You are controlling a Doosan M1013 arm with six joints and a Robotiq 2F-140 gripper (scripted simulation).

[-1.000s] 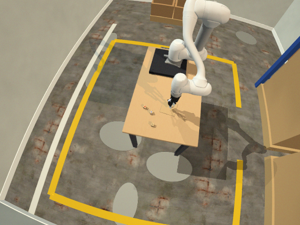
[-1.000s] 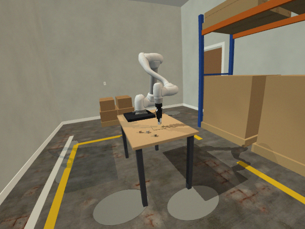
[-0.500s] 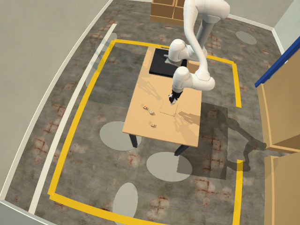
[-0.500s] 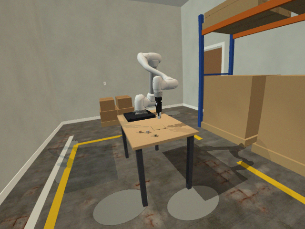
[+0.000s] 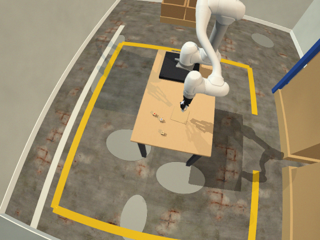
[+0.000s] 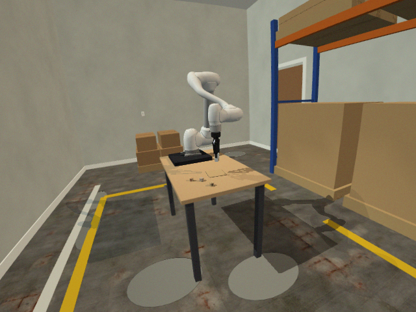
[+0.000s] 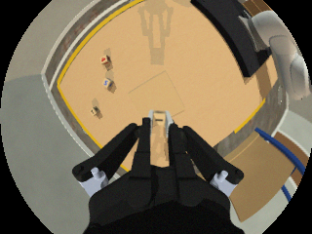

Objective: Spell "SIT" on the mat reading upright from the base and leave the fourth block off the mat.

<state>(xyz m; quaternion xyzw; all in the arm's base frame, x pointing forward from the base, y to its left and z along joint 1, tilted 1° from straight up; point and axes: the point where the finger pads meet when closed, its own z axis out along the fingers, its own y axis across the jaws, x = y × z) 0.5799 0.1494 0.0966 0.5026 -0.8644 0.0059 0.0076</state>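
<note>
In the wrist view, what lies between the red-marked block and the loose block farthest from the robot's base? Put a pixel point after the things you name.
The block with the blue S (image 5: 161,119) (image 6: 201,179) (image 7: 107,83), roughly midway; the wrist view shows it.

Top and exterior views both overlook the whole table.

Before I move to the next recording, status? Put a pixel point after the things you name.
Jaws shut on dark-marked block (image 7: 159,117), above table (image 5: 175,139) (image 6: 191,193) (image 7: 205,97). Three loose blocks (image 5: 161,119) (image 6: 201,179) (image 7: 107,83) off the mat (image 5: 180,116) (image 6: 216,173) (image 7: 157,93). No obstruction seen between jaws and mat.
</note>
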